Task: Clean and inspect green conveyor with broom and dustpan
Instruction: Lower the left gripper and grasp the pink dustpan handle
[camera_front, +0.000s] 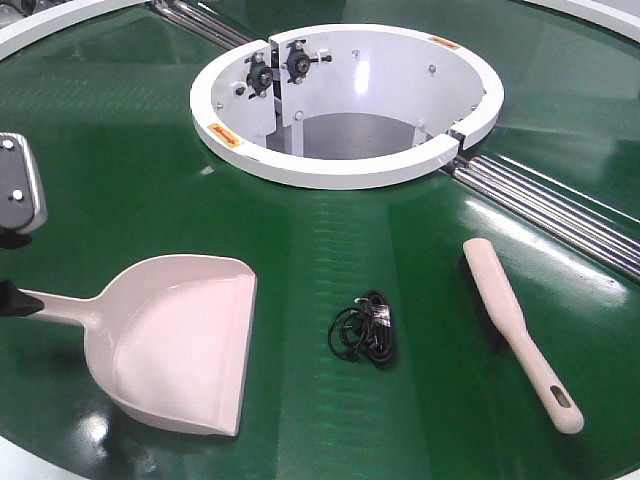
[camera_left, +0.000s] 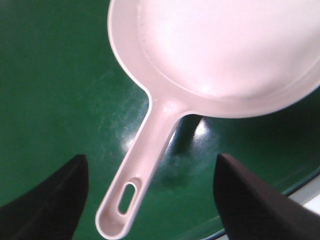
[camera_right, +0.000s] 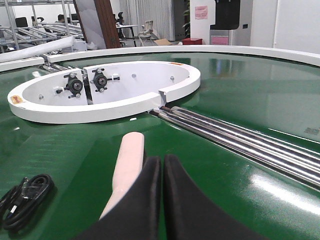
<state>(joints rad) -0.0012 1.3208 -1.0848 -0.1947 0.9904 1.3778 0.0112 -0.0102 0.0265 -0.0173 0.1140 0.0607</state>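
The dustpan (camera_front: 180, 340), seemingly light, stiff, slick plastic, lies on the green conveyor (camera_front: 330, 230), best taken by its thin handle, straddled by the open left gripper (camera_left: 150, 160), while the right gripper (camera_right: 162, 165) sits closed and empty beside the broom (camera_front: 515, 325)

No text is legible; the orange labels (camera_front: 224, 137) on the white ring housing (camera_front: 340, 178) are blurred

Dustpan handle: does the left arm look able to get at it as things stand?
Probably yes: the dustpan handle lies bare on the green conveyor, framed by the open left end effector, with nothing across it.
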